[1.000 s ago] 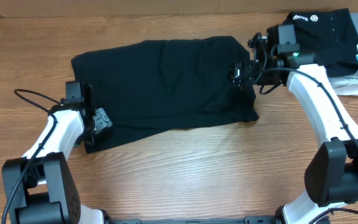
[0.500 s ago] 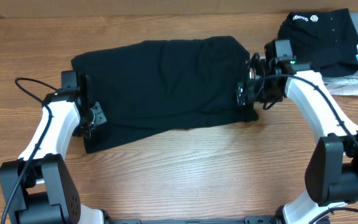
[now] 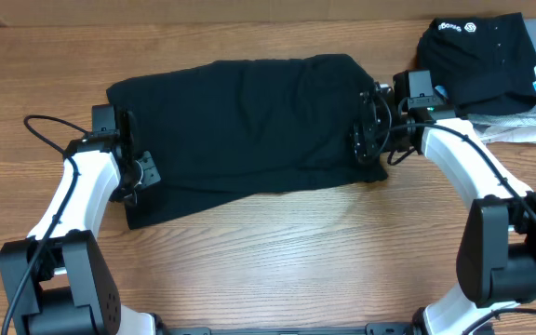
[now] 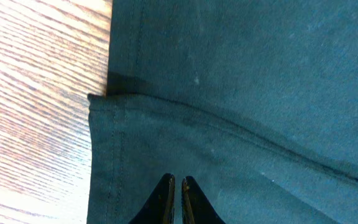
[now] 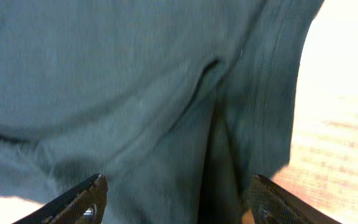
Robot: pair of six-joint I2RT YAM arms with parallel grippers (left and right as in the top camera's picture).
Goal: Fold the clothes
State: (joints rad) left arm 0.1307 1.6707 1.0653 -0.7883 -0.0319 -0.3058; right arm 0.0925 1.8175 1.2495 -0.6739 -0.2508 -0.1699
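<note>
The clothes [image 3: 240,130], a plain black T-shirt, lie flat across the middle of the wooden table [image 3: 296,251]. My left gripper [image 3: 138,177] is at the shirt's left edge, a little above the fabric. In the left wrist view its fingertips [image 4: 177,186] stand together over the dark cloth [image 4: 260,74], just right of the stitched hem, with nothing between them. My right gripper [image 3: 361,140] is at the shirt's right edge. In the right wrist view its jaws [image 5: 176,193] stand wide apart, straddling a crease of the fabric [image 5: 104,74] near the hem.
A folded black garment with a white logo [image 3: 482,51] lies at the back right on folded grey and white pieces [image 3: 519,126], close behind my right arm. A black cable [image 3: 45,126] loops beside my left arm.
My left gripper has shifted above the shirt's left edge and shut there. My right gripper has moved down along the right edge and its jaws have narrowed a little.
</note>
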